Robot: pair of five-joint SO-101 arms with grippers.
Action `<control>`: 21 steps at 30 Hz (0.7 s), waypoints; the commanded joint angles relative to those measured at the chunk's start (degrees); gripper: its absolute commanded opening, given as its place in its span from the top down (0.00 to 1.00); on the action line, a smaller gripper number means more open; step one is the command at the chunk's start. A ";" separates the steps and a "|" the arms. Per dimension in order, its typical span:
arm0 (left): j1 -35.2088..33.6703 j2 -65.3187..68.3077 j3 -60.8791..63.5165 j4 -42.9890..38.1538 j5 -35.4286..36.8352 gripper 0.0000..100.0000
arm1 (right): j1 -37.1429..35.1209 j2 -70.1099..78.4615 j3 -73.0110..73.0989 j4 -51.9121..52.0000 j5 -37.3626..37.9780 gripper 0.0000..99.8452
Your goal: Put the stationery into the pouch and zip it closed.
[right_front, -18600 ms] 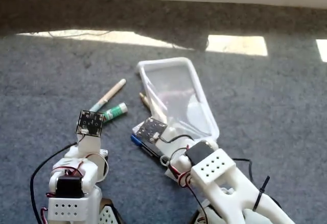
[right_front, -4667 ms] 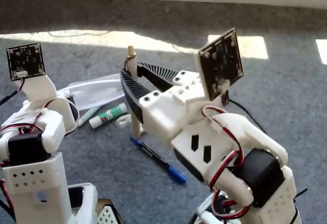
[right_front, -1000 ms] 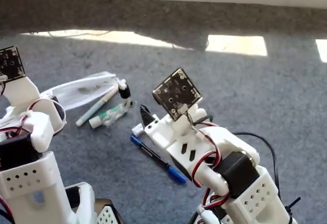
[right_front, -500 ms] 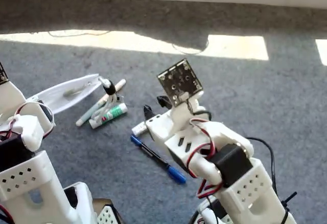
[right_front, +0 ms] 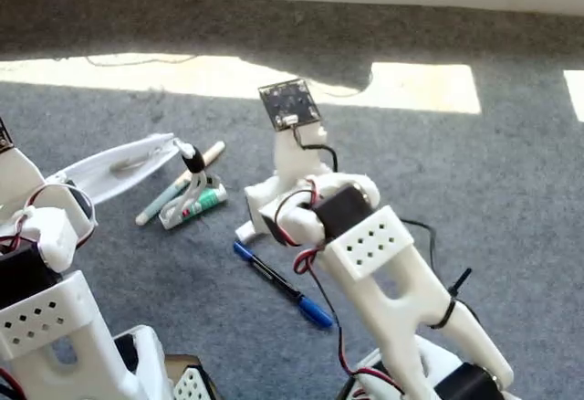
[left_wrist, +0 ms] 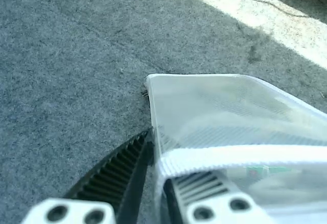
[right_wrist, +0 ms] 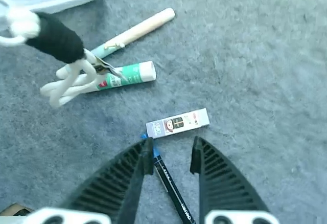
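Note:
My left gripper is shut on the edge of the clear white-trimmed pouch, holding it off the carpet at the left. Its white zip cord with a black bead dangles over a green-and-white glue stick and a wooden-ended pen. My right gripper is open, hovering well above a small white eraser and the end of a blue pen. The glue stick and wooden-ended pen lie beyond it. In the high view the blue pen lies beside the right arm.
Everything lies on grey carpet. Bright sunlit patches and a thin cable run along the far side. The left arm's white base fills the near left corner.
The right arm has swung its wrist up and back over the eraser, gripper pointing down. The left arm has lifted the pouch a little and drawn it leftwards.

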 commanded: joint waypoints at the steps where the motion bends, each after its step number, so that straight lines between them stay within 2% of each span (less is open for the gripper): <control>1: -1.10 -0.13 -0.40 -1.85 0.62 0.99 | 1.19 4.18 -4.18 -1.54 -4.04 0.88; 9: -1.19 -0.13 -0.40 -1.58 0.53 0.99 | 4.00 17.36 -10.24 -1.89 -13.63 0.88; 21: -1.19 -0.13 -0.40 -1.76 0.53 0.99 | 3.82 31.43 -13.67 -6.64 -14.33 0.87</control>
